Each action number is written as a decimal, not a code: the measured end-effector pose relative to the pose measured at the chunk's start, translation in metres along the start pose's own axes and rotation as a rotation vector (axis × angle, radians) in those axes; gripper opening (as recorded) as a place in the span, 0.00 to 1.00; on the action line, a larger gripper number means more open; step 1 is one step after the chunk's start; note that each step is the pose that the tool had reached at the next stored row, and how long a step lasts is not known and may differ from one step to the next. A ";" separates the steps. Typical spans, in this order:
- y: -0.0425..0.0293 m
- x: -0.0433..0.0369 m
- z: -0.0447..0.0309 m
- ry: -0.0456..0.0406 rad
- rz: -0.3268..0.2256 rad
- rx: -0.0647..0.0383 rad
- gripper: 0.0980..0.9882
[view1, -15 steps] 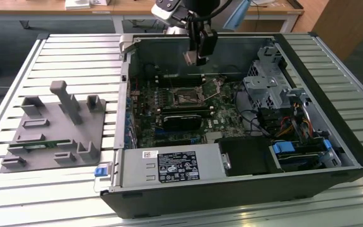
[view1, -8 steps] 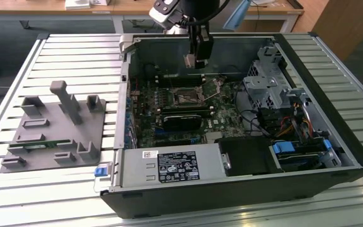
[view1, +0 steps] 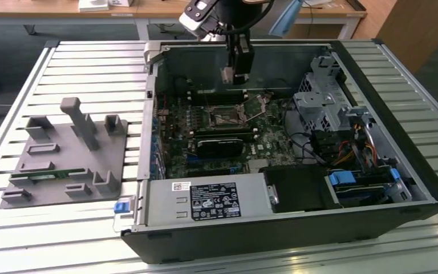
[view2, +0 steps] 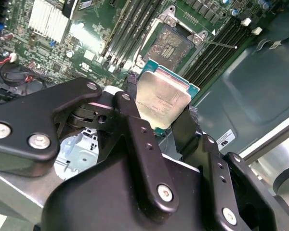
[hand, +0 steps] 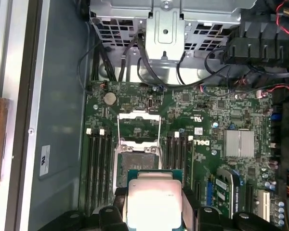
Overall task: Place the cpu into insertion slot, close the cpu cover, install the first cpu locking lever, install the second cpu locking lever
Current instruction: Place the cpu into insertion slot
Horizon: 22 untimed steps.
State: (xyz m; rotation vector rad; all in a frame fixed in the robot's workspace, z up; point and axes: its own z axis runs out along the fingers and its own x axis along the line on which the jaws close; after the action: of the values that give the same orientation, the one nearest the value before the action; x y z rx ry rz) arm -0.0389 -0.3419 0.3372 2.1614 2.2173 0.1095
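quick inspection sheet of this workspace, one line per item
surface: slatted metal table carrying the open computer case
job's things: cpu held above the motherboard, not yet in the insertion slot; cpu cover flipped open
clutter: grey fixture block on the exterior view's left of the case
grippers: gripper with fingers shut on the cpu
cables: black cables by the drive cage, clear of the slot
surroundings: wooden desks behind the table

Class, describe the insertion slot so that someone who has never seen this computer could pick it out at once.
Inside the open computer case, find the green motherboard. On it, between two banks of long black memory slots, lies the insertion slot, shown in both wrist views beside the cpu the gripper holds. It alone is square, with a dark centre and silvery rim.
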 end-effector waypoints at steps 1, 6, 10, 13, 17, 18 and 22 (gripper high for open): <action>-0.0003 0.0007 0.0015 0.0000 0.001 0.000 0.49; -0.0027 0.0018 0.0138 0.0003 0.001 0.000 0.49; -0.0032 0.0036 0.0207 0.0002 0.001 0.000 0.49; -0.0034 0.0053 0.0239 0.0003 0.001 0.000 0.49; -0.0037 0.0081 0.0287 0.0005 0.002 0.000 0.49; -0.0038 0.0082 0.0304 0.0003 0.002 0.000 0.49; -0.0044 0.0088 0.0376 0.0003 0.002 0.001 0.49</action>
State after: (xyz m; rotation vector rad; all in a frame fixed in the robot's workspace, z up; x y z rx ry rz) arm -0.0405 -0.3324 0.2995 2.1640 2.2161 0.1089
